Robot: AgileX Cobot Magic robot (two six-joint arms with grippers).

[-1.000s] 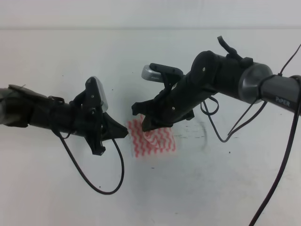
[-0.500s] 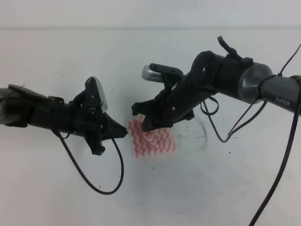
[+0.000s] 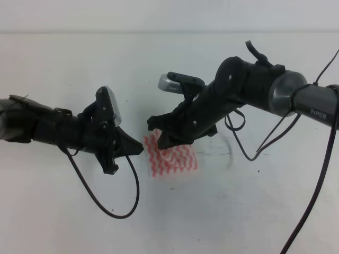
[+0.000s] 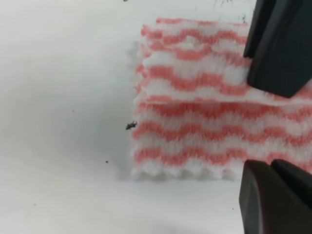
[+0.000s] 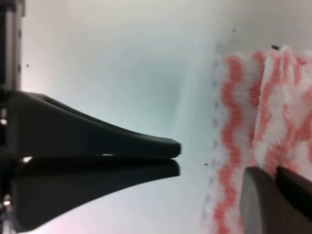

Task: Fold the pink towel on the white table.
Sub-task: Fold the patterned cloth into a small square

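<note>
High view: the pink towel (image 3: pixel 172 159) lies small and doubled on the white table (image 3: pixel 265 211), between the two pincers – the left pincer (image 3: pixel 139 150) points at its near edge from just beside it, fingers together and empty; the right pincer (image 3: pixel 161 138) sits over the far corner.
Left wrist view: one flap already lies over the lower layer, its edge well short of the lower one's; the right pincer's tips rest on the top layer.
Right wrist view: whether the right pincer is clamped on cloth I cannot tell.
Progress: well along – at least one fold made; judged left: let go, perhaps press flat.
</note>
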